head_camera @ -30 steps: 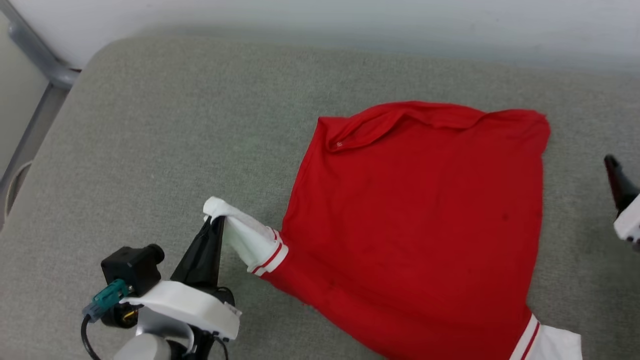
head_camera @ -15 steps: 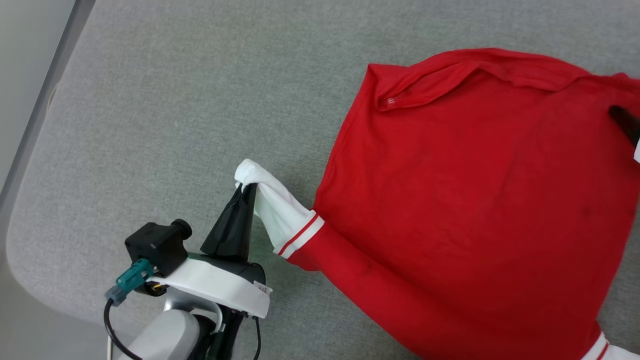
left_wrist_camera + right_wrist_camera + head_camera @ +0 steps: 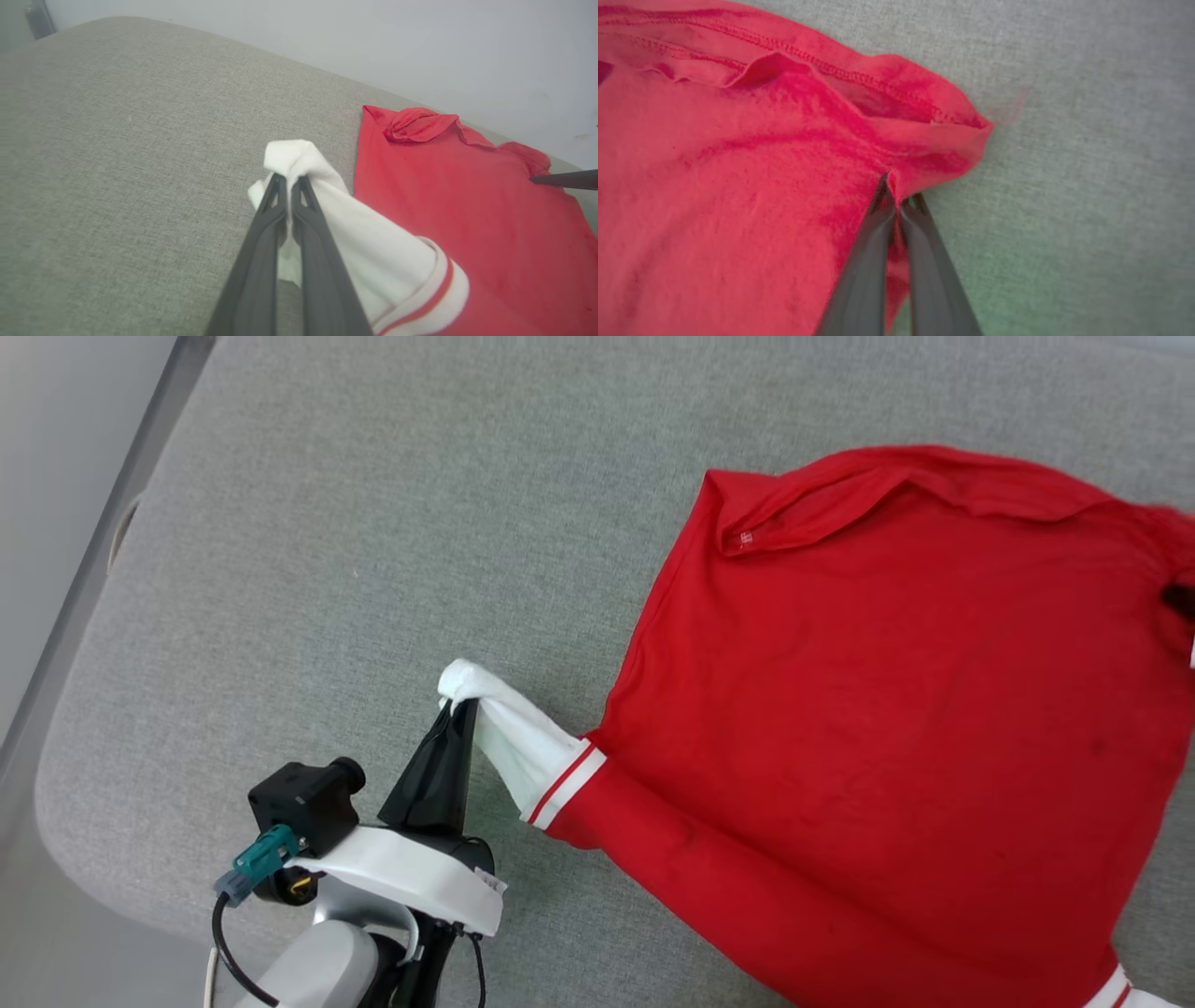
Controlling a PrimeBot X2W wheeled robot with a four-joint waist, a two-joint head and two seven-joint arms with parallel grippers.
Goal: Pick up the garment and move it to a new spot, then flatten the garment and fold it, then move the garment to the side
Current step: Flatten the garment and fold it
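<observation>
The garment, a red jersey with white striped sleeves, lies spread plain side up on a grey cushioned surface. My left gripper is shut on the bunched end of its white sleeve, lifted a little off the cushion; the left wrist view shows the gripper pinching that white sleeve. At the right edge of the head view, my right gripper meets the red corner. In the right wrist view the gripper is shut on the garment, just below its folded hem corner.
The cushion's rounded edge runs down the left of the head view, with a grey frame rail and floor beyond. A pale wall stands behind the cushion. Bare cushion lies to the garment's left.
My right gripper came in over the garment's far right corner and shut on it. The head camera shifted, so the scene slid in view. The left gripper kept its hold on the sleeve.
</observation>
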